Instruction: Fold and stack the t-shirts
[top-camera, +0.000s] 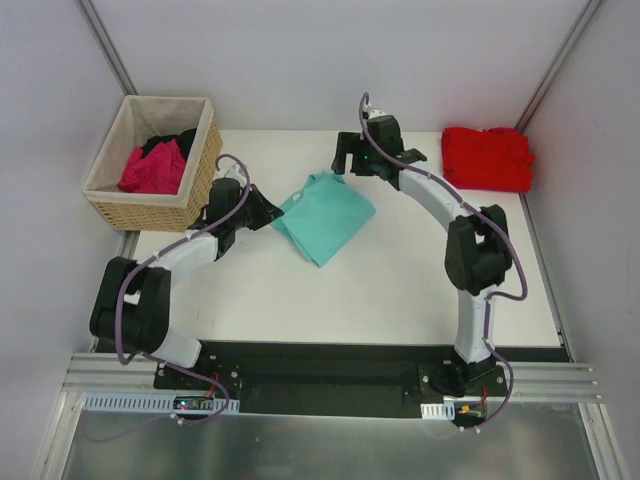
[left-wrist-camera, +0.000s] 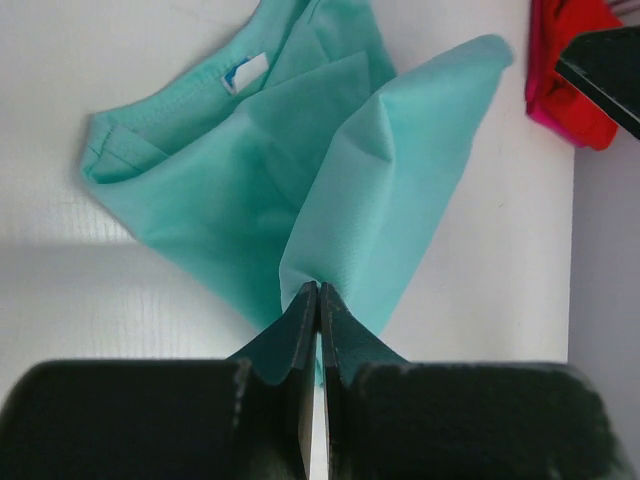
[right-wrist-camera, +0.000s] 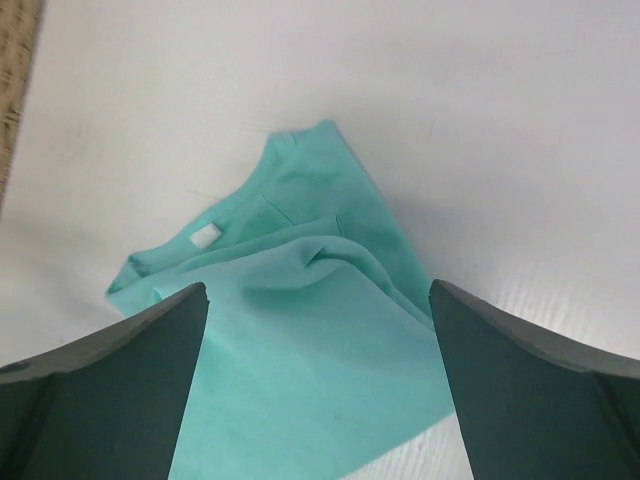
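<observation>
A teal t-shirt lies folded in the middle of the white table, its small white neck label showing. My left gripper is shut on a corner of the teal cloth at the shirt's left side. My right gripper hangs open over the shirt's far corner, with nothing between its fingers. A red t-shirt lies folded at the far right of the table. Magenta and black t-shirts are bunched in the basket.
A woven tan basket with beige lining stands at the table's far left corner, close beside my left arm. Grey walls close in the back and both sides. A black rail with the arm bases runs along the near edge.
</observation>
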